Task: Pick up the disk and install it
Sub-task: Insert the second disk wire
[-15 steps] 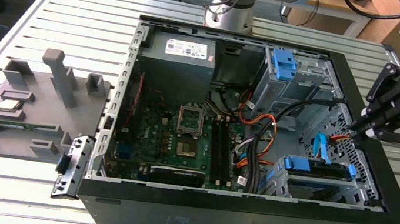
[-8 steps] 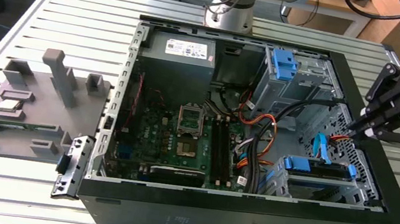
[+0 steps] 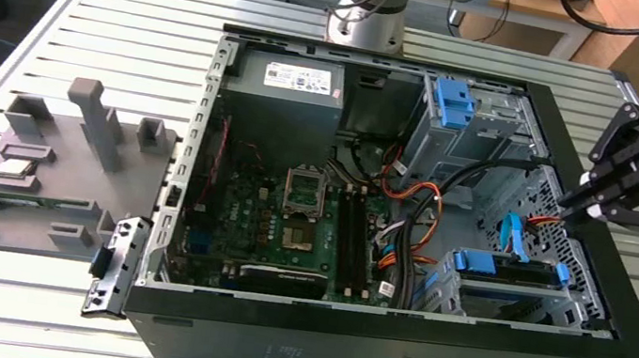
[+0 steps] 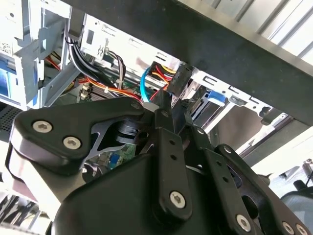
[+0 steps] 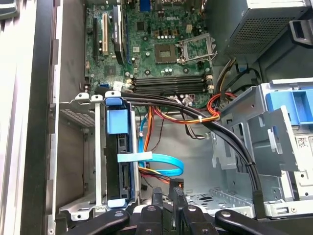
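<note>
A robot arm's pincer (image 3: 571,209) hangs at the rim of an open computer case (image 3: 397,338) on the exterior view's right, fingertips drawn together on what looks like a black cable plug, with a blue ribbon cable (image 5: 161,164) running just beside it. The disk (image 3: 513,270), in its blue frame, appears already seated in the lower drive cage (image 3: 454,294) near the case's front corner; in the first wrist view it stands edge-on in that cage (image 5: 100,161), blue tab uppermost. Judging from this, the work in hand is the connection to the drive rather than the lift. To do it well, the plug would need to be squared to the drive's socket and pressed straight, without dragging the bundle.

A thick black cable bundle (image 5: 230,142) and orange-red wires (image 5: 195,120) cross the space between the two cages and crowd the approach. A second cage with a blue bracket (image 3: 452,99) sits further back, beside the grey power supply (image 3: 286,89). The motherboard (image 3: 289,212) lies on the case floor. On the slatted bench (image 3: 141,19), a grey parts holder (image 3: 55,168) stands well apart.
</note>
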